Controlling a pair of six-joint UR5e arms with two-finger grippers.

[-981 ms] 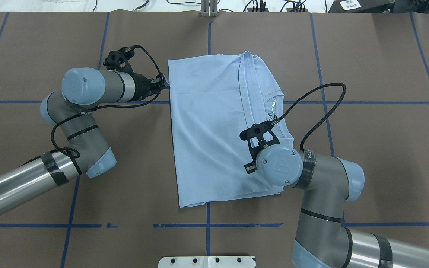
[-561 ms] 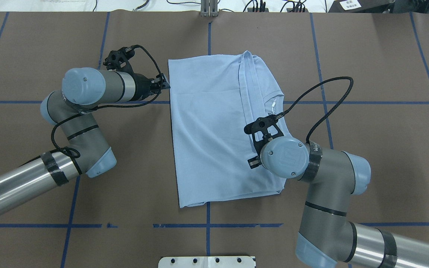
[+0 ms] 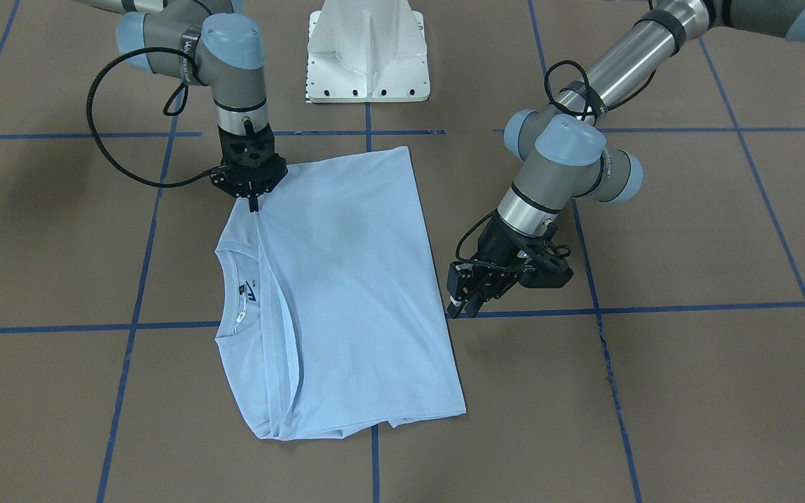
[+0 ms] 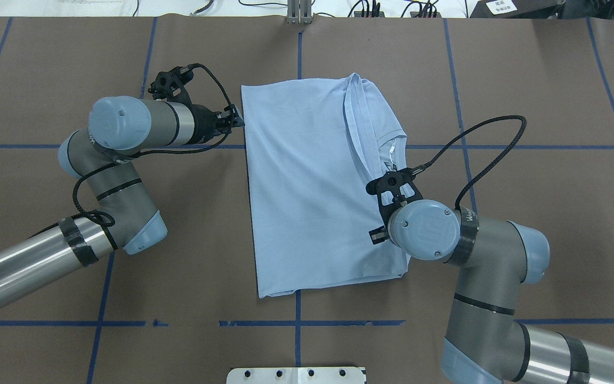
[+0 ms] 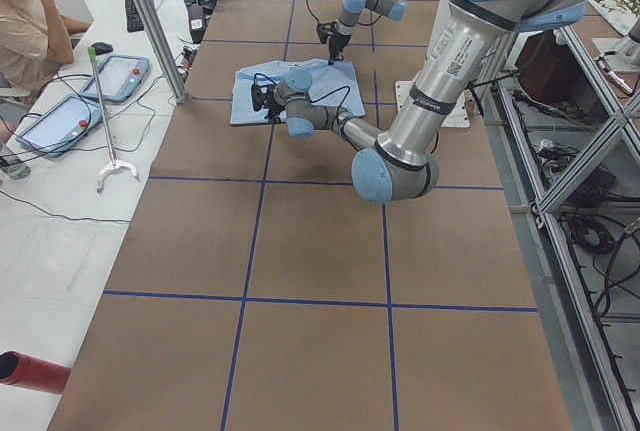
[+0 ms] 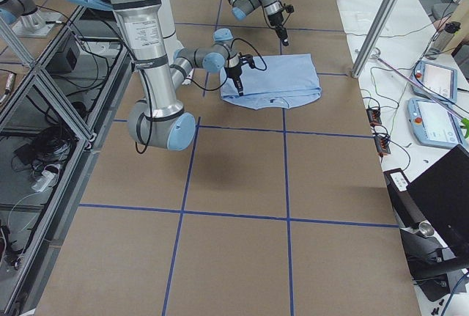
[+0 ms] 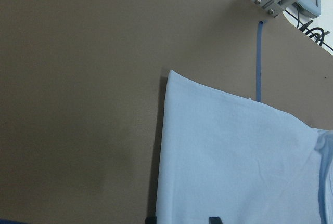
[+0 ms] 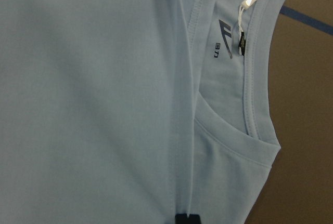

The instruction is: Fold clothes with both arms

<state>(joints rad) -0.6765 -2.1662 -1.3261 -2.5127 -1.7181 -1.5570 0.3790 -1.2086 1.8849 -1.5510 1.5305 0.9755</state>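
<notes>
The light blue T-shirt [image 3: 353,279] lies folded lengthwise on the brown table [image 3: 654,391]; it also shows in the overhead view [image 4: 307,181]. Its collar [image 8: 250,104] and dark neck label [image 8: 225,29] show; the chest print is hidden. My right gripper [image 3: 254,202] points down, shut on the shirt's long fold edge near the robot's side. In the overhead view it is hidden under its wrist. My left gripper [image 3: 464,307] is low at the shirt's opposite edge [image 4: 237,121]. In the left wrist view its fingertips [image 7: 151,218] stand apart over that edge.
The white pedestal base [image 3: 367,56] stands behind the shirt on the robot's side. Blue tape lines [image 4: 99,323] cross the table. A metal post [image 4: 299,13] and cables stand at the far edge. An operator [image 5: 25,21] and tablets [image 5: 110,71] are beyond it.
My right arm has moved to the right, and the fold edge it holds has shifted right with it. My left arm has not moved.
</notes>
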